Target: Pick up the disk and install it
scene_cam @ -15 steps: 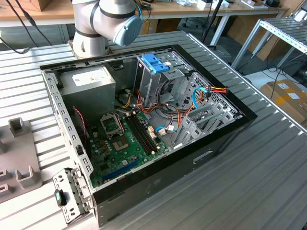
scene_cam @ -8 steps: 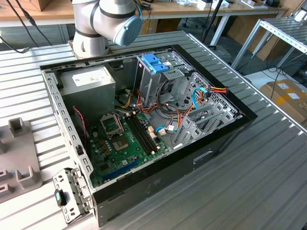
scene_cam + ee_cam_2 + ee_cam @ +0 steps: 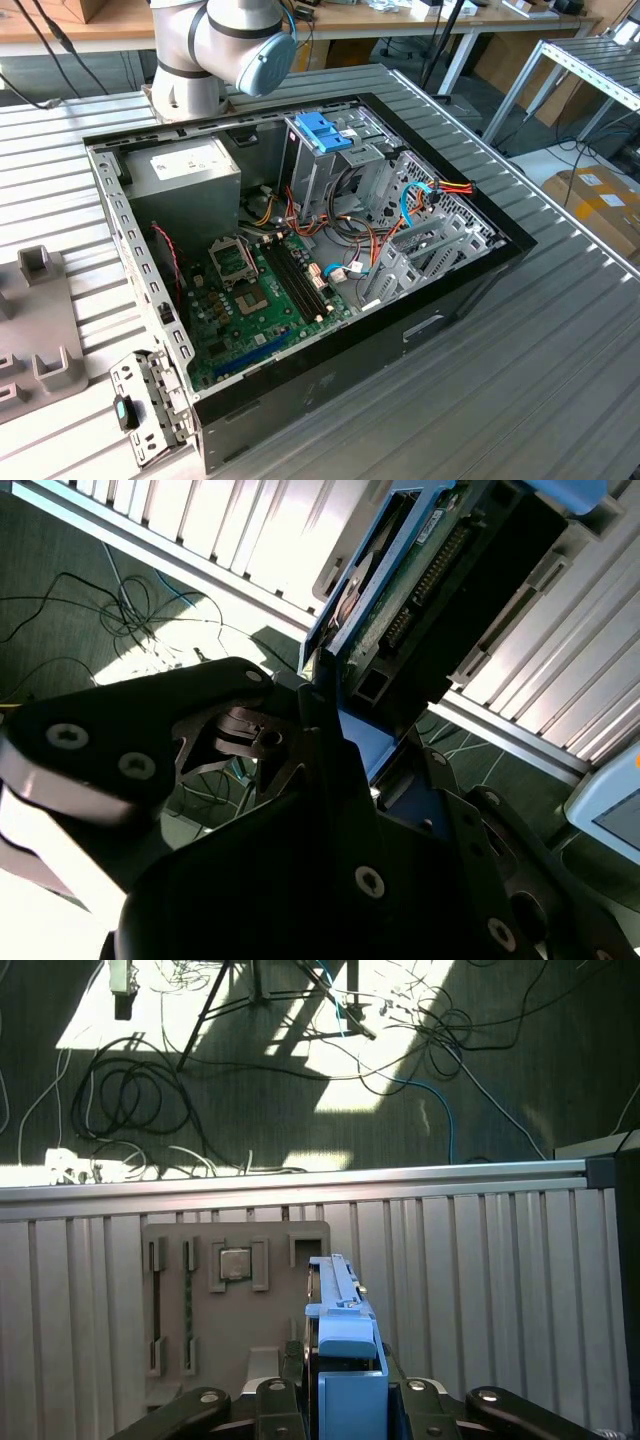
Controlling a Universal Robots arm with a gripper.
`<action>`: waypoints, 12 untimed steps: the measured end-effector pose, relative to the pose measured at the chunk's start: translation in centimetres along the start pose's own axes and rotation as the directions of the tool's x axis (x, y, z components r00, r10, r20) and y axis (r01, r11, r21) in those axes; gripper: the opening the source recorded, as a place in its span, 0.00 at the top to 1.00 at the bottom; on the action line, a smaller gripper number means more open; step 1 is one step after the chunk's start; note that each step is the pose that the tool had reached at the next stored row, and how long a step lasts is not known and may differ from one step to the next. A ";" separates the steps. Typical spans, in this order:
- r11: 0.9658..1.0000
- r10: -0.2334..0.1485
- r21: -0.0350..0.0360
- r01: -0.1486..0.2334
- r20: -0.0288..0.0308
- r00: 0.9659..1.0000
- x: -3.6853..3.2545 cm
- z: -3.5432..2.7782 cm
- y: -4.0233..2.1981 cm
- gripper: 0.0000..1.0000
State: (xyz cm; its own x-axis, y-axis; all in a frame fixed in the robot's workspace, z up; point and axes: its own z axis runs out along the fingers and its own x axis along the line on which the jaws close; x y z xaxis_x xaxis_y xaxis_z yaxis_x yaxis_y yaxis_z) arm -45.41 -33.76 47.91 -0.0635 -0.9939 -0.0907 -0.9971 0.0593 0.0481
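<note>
The gripper (image 3: pixel 345 1385) pinched the disk (image 3: pixel 340 1305) between its closed fingers. The disk stood on edge, its long axis running straight out from the fingers, just beside the grey fixture plate (image 3: pixel 235 1295). Its label was too small to read.

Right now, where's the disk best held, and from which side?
Likely by the blue carrier's near end, fingers on its two broad faces, as the gripper has it: the disk is thin and flat, so the faces give the widest seat.
</note>
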 end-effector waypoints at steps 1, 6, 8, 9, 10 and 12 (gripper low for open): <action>1.000 0.000 0.000 0.000 0.000 1.000 -0.01 -0.04 0.00 0.63; 1.000 0.000 0.000 0.000 0.000 1.000 -0.03 -0.32 0.02 0.63; 1.000 0.000 0.000 0.000 0.000 1.000 -0.04 -0.42 0.02 0.63; 1.000 0.000 0.000 0.000 0.000 1.000 -0.04 -0.49 0.02 0.63; 1.000 0.000 0.000 0.000 0.000 1.000 -0.05 -0.54 0.03 0.63; 1.000 0.000 0.000 0.000 0.000 1.000 -0.06 -0.64 0.03 0.63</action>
State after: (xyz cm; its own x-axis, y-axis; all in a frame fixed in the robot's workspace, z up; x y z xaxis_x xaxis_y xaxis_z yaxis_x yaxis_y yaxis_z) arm -45.41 -33.76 48.56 -0.0635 -0.9938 -0.0908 -0.9971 0.0593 0.0481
